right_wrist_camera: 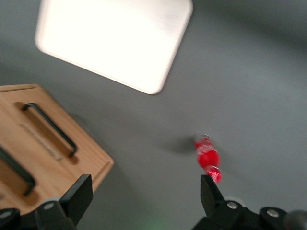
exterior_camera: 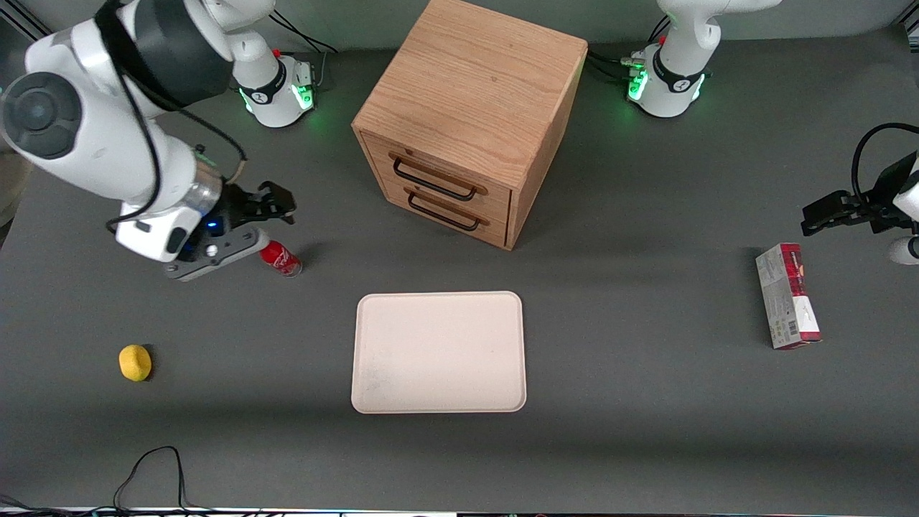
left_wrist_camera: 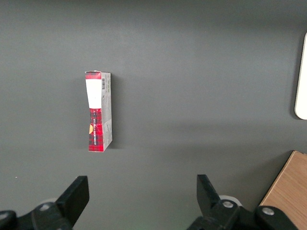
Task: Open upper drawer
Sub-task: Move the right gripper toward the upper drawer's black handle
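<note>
Front view puts the cabinet [exterior_camera: 470, 108] at roughly twelve o'clock from the tray [exterior_camera: 439, 352], and I see its face angled toward the working arm's end of the table. I log the upper drawer [exterior_camera: 438, 174] as fully closed, its front flush with the cabinet face, its black bar handle [exterior_camera: 434, 180] lying just above the lower drawer [exterior_camera: 446, 210] with a matching handle. I read the gripper [exterior_camera: 276, 203] hanging above the table toward the working arm's end, at about nine o'clock from the cabinet and well apart from it, holding nothing; in the right wrist view the gripper [right_wrist_camera: 144, 194] has its fingers [right_wrist_camera: 79, 194] spread wide with bare table between them. I note a red bottle standing upright just below the gripper, nearer the front camera. I also record a yellow ball [exterior_camera: 135, 362] at about nine o'clock from the tray, and a red-and-white box [exterior_camera: 787, 296] toward the parked arm's end.
</note>
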Controlling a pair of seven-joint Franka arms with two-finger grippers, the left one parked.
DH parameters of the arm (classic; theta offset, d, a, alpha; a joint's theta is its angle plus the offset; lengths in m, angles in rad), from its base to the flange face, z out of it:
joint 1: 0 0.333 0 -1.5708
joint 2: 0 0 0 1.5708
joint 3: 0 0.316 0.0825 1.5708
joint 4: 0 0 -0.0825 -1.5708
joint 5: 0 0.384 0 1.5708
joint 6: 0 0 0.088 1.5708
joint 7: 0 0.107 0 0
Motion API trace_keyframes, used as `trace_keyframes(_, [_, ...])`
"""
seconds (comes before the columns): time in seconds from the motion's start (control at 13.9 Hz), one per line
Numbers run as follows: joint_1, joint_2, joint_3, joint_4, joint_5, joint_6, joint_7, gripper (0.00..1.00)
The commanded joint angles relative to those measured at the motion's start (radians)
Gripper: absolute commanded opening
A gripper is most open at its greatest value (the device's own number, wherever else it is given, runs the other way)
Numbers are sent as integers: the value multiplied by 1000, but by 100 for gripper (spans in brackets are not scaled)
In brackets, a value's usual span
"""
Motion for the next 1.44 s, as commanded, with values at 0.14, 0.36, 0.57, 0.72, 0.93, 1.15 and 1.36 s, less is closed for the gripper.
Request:
trace_keyframes(0.14, [22,106,20,88,203,0,-228,100])
trace_keyframes(0.36, [52,146,32,88,235,57,-303,100])
trace_keyframes(0.57, [52,180,66,99,261,59,-312,100])
trace_keyframes(0.72, [52,188,91,99,261,60,-311,100])
trace_keyframes(0.93, [88,208,95,90,261,94,-305,100])
trace_keyframes(1.15, [137,212,95,73,253,102,-299,100])
trace_keyframes(1.36, [162,220,95,61,249,102,-299,100])
